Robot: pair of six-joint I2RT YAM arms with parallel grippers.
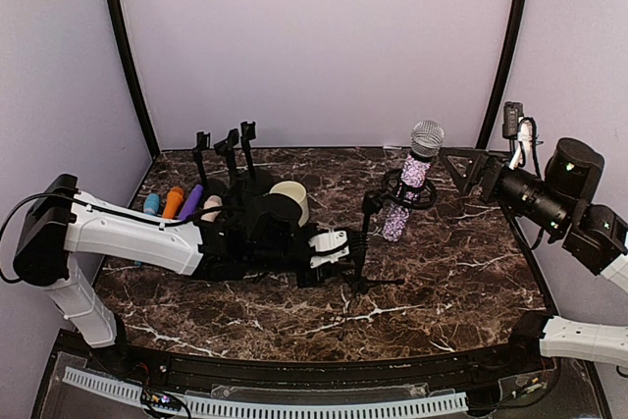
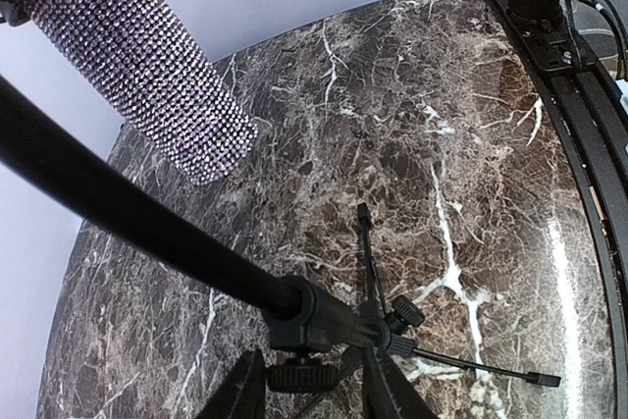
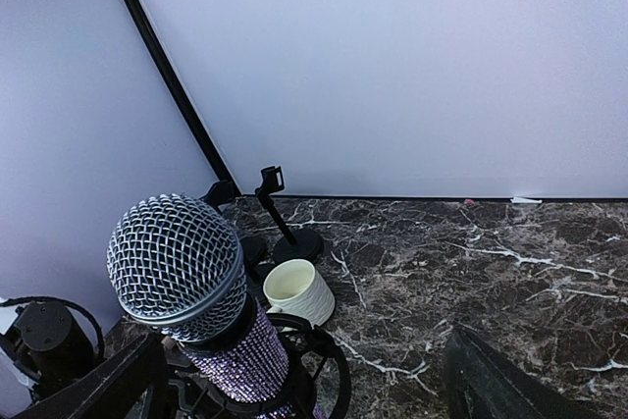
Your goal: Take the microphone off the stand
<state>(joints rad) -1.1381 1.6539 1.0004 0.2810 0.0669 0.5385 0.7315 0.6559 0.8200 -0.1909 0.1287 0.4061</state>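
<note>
Right wrist view's lower edge cuts off the microphone [image 3: 182, 262].

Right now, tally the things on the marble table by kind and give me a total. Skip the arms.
Glittery microphone: 1
Tripod stand holding it: 1
Round-base stands at the back: 3
Cream cup: 1
Coloured handheld pieces lying at the left, partly hidden: 4
Total: 10
</note>
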